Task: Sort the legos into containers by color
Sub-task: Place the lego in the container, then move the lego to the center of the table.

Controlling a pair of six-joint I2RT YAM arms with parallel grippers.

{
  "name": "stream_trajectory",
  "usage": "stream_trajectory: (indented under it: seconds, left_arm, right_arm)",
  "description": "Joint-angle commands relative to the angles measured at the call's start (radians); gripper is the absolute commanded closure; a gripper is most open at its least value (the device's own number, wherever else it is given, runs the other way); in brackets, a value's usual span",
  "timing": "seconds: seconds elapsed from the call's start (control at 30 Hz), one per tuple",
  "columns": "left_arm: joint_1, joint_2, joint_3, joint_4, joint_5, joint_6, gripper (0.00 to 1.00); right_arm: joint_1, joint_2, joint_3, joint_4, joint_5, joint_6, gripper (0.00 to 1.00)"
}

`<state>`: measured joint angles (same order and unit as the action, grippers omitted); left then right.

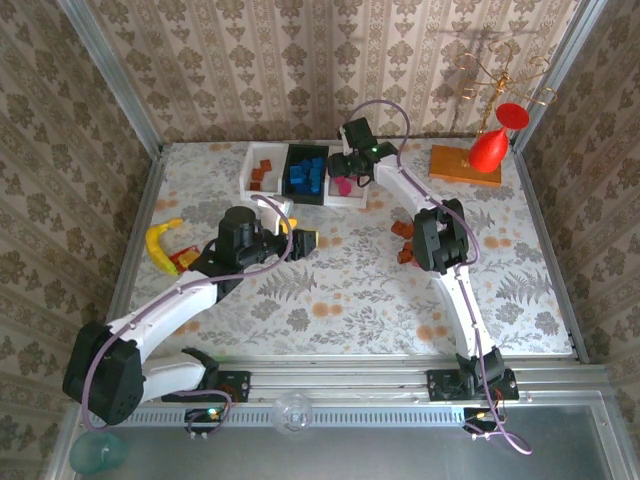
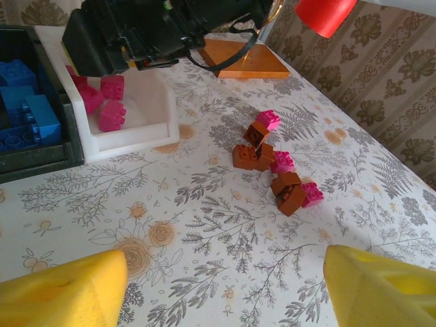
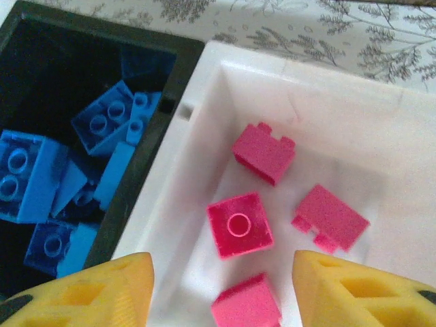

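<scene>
Pink drop-off looks done: right gripper [image 3: 221, 276] parted, empty, pink legos [image 3: 240, 225] in the white bin [image 3: 327, 82] right beneath it; left gripper [image 2: 225, 286] open, empty, brown-and-pink pile [image 2: 279, 163] just ahead, so next pick needs one brick singled out.

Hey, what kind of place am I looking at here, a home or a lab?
Probably a robot lab's tabletop cell dressed like a home: wallpapered panels held in aluminium framing, a floral-print table, and the left arm and right arm bolted to a rail at its near edge.
</scene>
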<state>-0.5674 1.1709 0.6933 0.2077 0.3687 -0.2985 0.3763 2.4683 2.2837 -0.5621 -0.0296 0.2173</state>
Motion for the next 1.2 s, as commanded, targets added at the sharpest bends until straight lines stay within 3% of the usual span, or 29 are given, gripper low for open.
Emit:
stream_trajectory:
  seconds: [0.0, 0.23, 0.43, 0.63, 1.17]
  left_arm:
    - [0.008, -0.016, -0.003, -0.028, -0.007, 0.017, 0.23]
    - [0.009, 0.037, 0.01, -0.007, 0.016, 0.015, 0.23]
    - [-0.004, 0.086, -0.008, 0.041, 0.052, 0.026, 0.24]
    - [-0.039, 0.111, -0.021, 0.03, 0.002, 0.079, 0.24]
    - [-0.061, 0.122, -0.055, 0.056, -0.126, 0.096, 0.23]
  right_arm:
    - [0.006, -0.179, -0.134, 0.05, 0.024, -0.002, 0.4]
    - [0.003, -0.535, -0.636, 0.226, 0.063, -0.024, 0.33]
    - [-0.005, -0.734, -0.876, 0.2, 0.158, -0.049, 0.29]
    - [-0.034, -0.817, -0.969, 0.112, 0.227, -0.058, 0.26]
    - [-0.06, -0.851, -1.021, 0.039, 0.123, 0.173, 0.25]
